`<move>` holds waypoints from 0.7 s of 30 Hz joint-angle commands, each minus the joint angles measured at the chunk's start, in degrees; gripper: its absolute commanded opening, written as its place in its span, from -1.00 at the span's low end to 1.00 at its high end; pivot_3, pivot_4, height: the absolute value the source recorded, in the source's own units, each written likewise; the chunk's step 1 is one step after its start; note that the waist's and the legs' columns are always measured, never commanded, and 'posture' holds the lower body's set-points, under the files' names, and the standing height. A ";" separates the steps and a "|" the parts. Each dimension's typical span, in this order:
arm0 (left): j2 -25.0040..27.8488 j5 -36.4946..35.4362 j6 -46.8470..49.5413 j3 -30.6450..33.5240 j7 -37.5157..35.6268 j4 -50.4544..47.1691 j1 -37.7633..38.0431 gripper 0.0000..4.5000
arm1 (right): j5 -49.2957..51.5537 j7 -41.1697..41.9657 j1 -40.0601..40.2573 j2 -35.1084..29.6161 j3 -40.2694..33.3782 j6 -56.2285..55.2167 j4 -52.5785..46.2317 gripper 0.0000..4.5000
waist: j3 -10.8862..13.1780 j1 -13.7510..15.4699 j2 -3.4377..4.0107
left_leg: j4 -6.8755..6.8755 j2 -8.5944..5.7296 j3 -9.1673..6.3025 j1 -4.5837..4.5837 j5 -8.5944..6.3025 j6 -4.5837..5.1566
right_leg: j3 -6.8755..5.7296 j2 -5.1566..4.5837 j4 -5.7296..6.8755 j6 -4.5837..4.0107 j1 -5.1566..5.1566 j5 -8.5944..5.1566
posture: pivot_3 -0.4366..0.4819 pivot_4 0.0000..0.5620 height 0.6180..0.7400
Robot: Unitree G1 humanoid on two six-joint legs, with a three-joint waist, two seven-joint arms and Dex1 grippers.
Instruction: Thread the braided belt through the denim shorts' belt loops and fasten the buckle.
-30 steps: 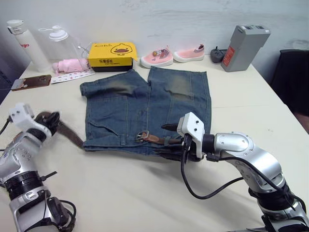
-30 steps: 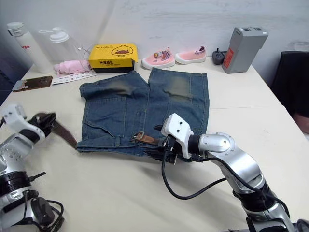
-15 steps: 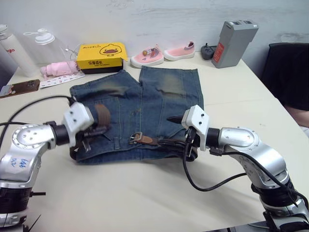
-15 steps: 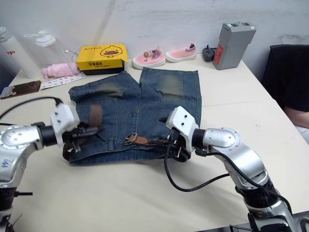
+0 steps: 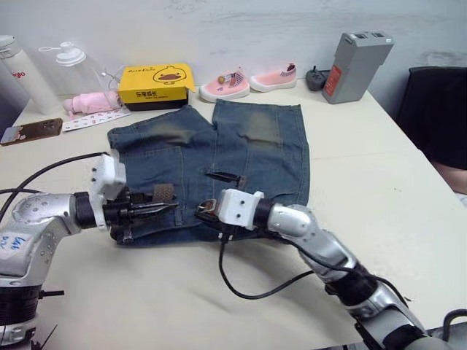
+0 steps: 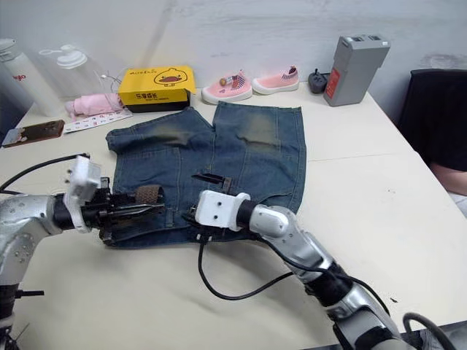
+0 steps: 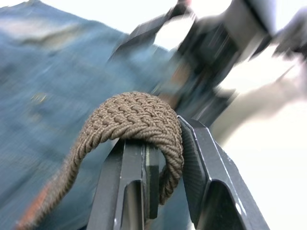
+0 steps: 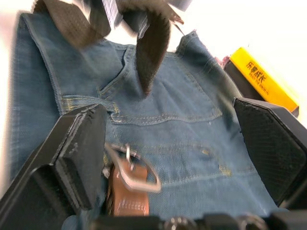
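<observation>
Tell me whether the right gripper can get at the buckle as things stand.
Probably yes. The right gripper is open, and the buckle lies on the denim shorts between its fingers with nothing over it.

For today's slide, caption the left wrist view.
Left gripper pinching a loop of dark-brown braided belt above faded blue denim shorts.

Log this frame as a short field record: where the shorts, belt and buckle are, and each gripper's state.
surface: table
denim shorts: flat, waistband toward the robot
braided belt: looped over one finger of the left gripper, above the shorts
buckle: silver frame at the waistband, between the right gripper's fingers
left gripper: shut on the braided belt
right gripper: open, over the buckle
task state: buckle unfastened
</observation>
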 commanded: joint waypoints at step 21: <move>2.99 -3.92 6.16 2.09 -3.00 -0.65 1.60 -0.59 | -0.96 -3.75 3.25 9.11 -7.77 -2.72 -1.41 -0.96 | 0.02 -1.66 0.06 | 0.28 0.13 -0.28 0.01 -0.30 -0.19 | 0.25 0.37 0.93 -0.36 -0.17 -0.18 | -0.05 -0.47 -0.71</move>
